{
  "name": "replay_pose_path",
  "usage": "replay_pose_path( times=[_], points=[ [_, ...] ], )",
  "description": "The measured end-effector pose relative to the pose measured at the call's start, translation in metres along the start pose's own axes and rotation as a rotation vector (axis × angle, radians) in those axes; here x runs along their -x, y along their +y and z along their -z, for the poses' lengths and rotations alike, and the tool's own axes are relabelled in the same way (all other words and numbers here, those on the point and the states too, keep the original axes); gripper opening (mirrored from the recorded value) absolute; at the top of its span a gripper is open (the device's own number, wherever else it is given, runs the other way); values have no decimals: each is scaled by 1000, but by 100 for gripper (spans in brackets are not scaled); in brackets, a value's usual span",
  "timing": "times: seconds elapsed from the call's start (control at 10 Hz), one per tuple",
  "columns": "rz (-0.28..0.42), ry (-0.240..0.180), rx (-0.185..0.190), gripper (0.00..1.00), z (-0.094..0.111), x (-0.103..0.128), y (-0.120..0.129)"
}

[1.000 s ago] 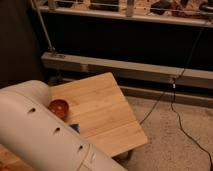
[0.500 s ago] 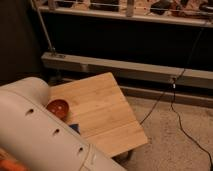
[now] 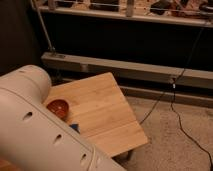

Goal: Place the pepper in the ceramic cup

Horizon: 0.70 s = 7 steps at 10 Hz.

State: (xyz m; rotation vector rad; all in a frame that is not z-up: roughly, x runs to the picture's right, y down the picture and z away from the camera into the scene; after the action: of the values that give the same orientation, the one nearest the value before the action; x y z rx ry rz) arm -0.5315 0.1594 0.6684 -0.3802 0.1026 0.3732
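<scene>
Though closed, gripper and pepper unseen.

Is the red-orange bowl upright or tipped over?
Upright: the bowl sits flat on the table, opening upward. The gripper is shut, out of view.

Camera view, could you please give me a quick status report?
Gripper out of frame, shut. Pepper and ceramic cup not in sight. White arm blocks the lower left, hiding part of the wooden table; red-orange bowl shows beside the arm.
</scene>
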Motion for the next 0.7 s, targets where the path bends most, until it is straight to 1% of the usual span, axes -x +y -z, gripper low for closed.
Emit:
replay_pose_path(
  times=[0.1,0.3,0.4,0.5,0.6,0.7],
  points=[
    [-16,-36,-33,0,16,13,-21],
    [-45,-107,-91,0,43,34,-55],
    [-51,-134,-113,0,53,41,-65],
    [-60,-186,-145,0,69,52,-80],
    [-76,-220,-168,0,78,58,-91],
    [-91,-251,-179,0,84,62,-97]
  ],
)
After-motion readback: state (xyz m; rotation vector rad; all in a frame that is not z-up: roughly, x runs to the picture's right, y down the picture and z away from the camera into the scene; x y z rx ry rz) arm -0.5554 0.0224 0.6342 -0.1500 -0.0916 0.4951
